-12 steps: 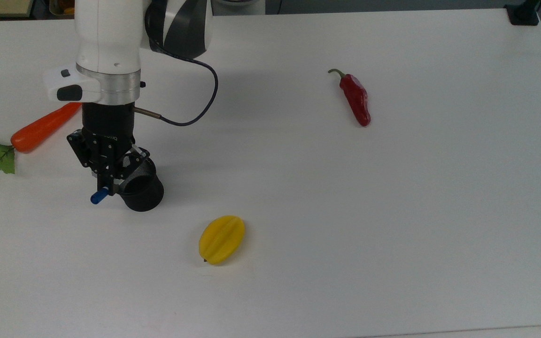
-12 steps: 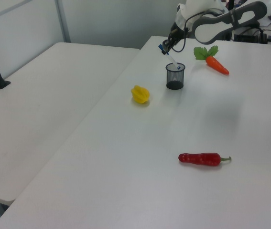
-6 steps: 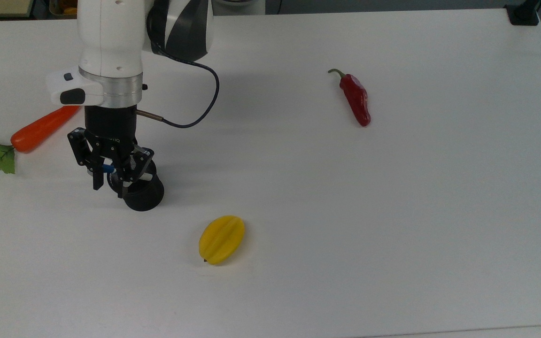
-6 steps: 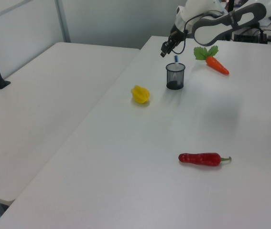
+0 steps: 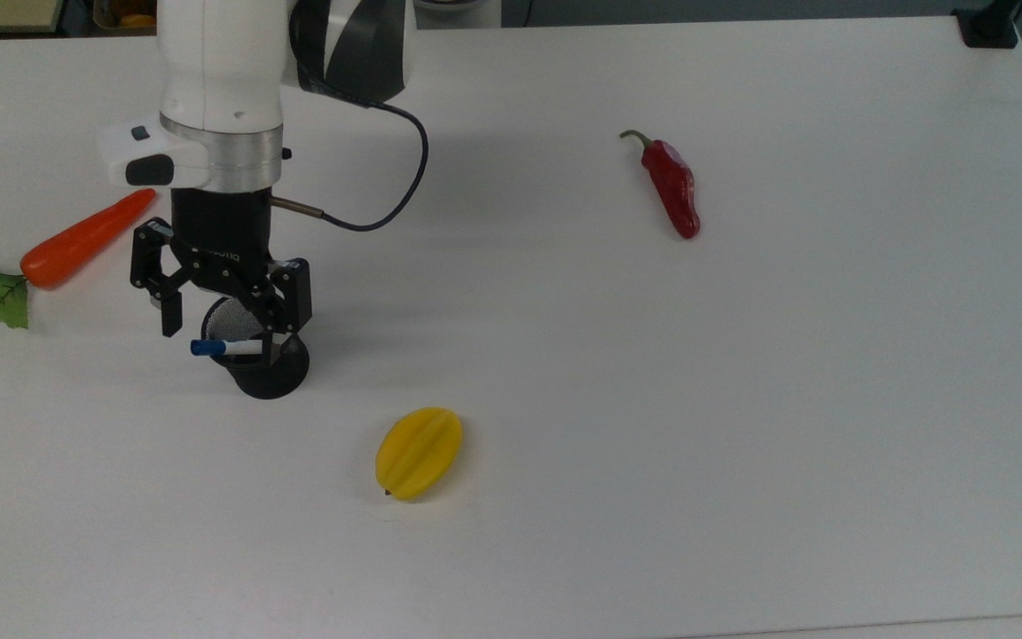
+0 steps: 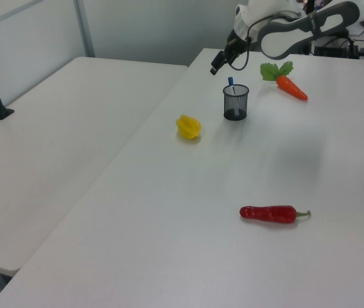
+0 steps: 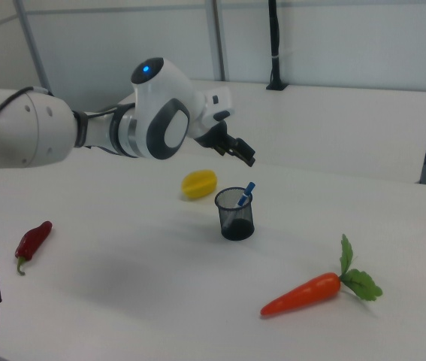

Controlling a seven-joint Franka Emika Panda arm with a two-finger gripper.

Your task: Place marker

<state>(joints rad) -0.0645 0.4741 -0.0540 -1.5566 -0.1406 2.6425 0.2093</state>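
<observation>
The marker (image 5: 224, 347) leans inside a black mesh cup (image 5: 273, 380), its blue end poking out over the rim toward the top view's left. My gripper (image 5: 227, 327) hangs open just above the cup, with nothing between its fingers. In the left view the gripper (image 6: 219, 62) is above and slightly left of the cup (image 6: 235, 104), and the marker's blue tip (image 6: 230, 82) rises from it. In the right view the marker (image 7: 248, 190) rests against the far rim of the cup (image 7: 234, 215), below the gripper (image 7: 242, 155).
An orange carrot (image 5: 81, 240) with green leaves lies at the top view's left, close to the arm. A yellow star fruit (image 5: 419, 453) sits in front of the cup. A red chilli (image 5: 672, 185) lies far toward the top view's right on the white table (image 5: 742, 399).
The gripper opened and let go of the marker, which dropped into the cup and tipped against the rim. The gripper then rose and spread wider.
</observation>
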